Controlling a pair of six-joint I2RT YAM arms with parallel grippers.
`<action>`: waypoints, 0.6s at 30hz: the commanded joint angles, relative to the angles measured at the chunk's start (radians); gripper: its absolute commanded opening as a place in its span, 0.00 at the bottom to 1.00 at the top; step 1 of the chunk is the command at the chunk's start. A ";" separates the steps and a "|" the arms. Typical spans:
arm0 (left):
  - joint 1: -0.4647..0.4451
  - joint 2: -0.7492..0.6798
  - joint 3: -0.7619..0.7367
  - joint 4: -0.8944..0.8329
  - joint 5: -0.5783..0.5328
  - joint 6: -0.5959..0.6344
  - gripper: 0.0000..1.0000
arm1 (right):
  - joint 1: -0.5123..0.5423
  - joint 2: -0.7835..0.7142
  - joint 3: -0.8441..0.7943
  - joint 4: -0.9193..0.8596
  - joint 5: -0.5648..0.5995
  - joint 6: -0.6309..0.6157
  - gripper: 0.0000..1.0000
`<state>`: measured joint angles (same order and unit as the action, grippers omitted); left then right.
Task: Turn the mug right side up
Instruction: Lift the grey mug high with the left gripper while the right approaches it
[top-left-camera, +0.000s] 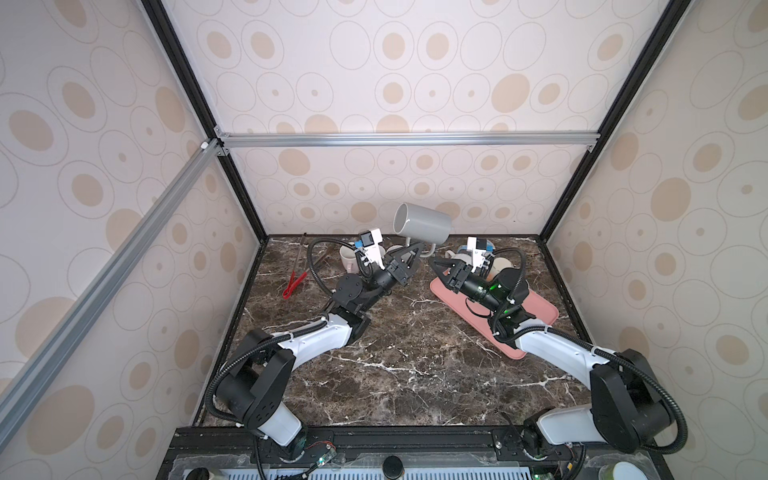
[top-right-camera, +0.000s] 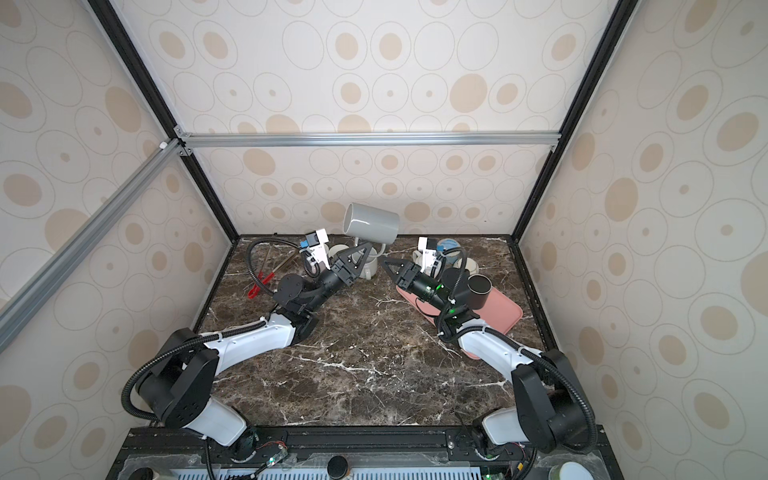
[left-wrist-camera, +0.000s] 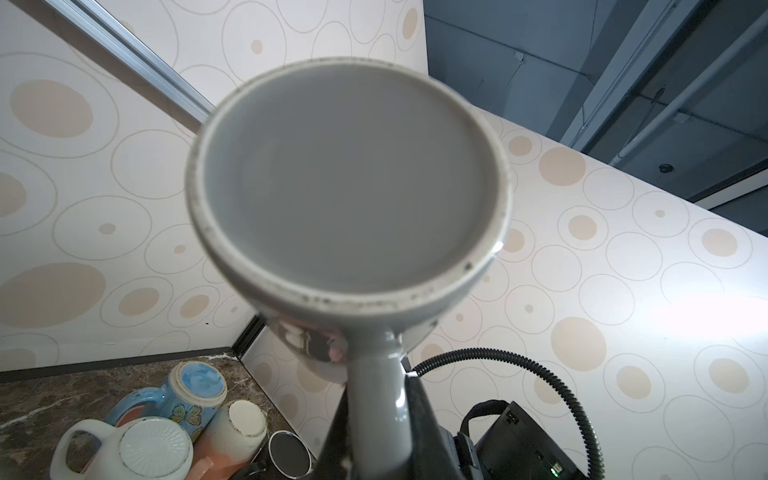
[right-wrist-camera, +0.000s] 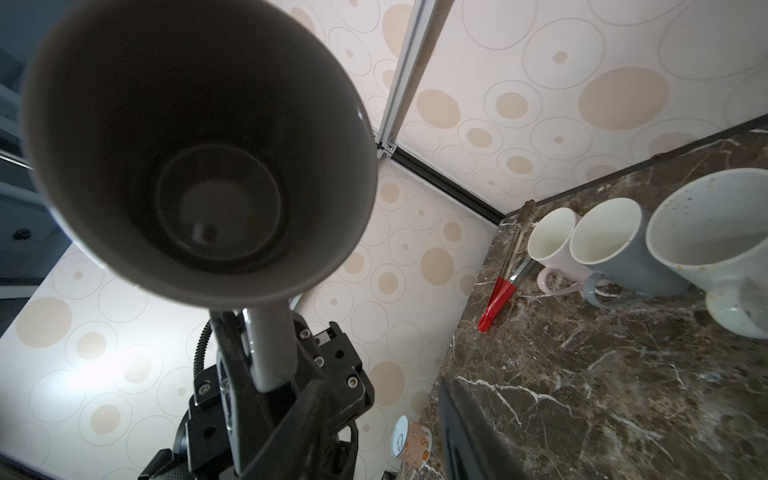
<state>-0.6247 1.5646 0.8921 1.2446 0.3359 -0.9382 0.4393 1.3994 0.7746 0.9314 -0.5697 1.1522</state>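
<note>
1. My left gripper (top-left-camera: 417, 249) is clamped on the loop handle of the grey glazed ceramic mug (top-left-camera: 424, 224). The mug hangs on its side, above the back middle of the dark marble desk (top-left-camera: 415, 353).
2. I judge it heavy, stiff, slippery and breakable. Held by the handle only, it may swing.
3. My right gripper (top-left-camera: 436, 264) is near, below the mug. Whether it is apart I cannot tell.
4. The desk's middle looks free. Other mugs (top-left-camera: 347, 259) crowd its back edge.

Grey mug (top-left-camera: 424, 224); pink tray (top-left-camera: 540, 311); brown white-veined marble table (top-left-camera: 395, 374); red-tipped tongs (top-left-camera: 293, 286).
</note>
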 joint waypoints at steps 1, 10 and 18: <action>0.011 -0.045 0.018 0.176 0.018 -0.046 0.00 | 0.026 0.001 0.045 0.129 -0.033 0.033 0.50; 0.017 -0.036 0.006 0.258 0.038 -0.121 0.00 | 0.044 0.031 0.107 0.140 -0.038 0.039 0.51; 0.016 -0.035 0.001 0.294 0.046 -0.157 0.00 | 0.044 0.087 0.162 0.182 -0.042 0.079 0.44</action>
<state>-0.6151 1.5646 0.8669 1.3663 0.3645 -1.0668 0.4770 1.4704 0.9043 1.0481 -0.5991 1.1931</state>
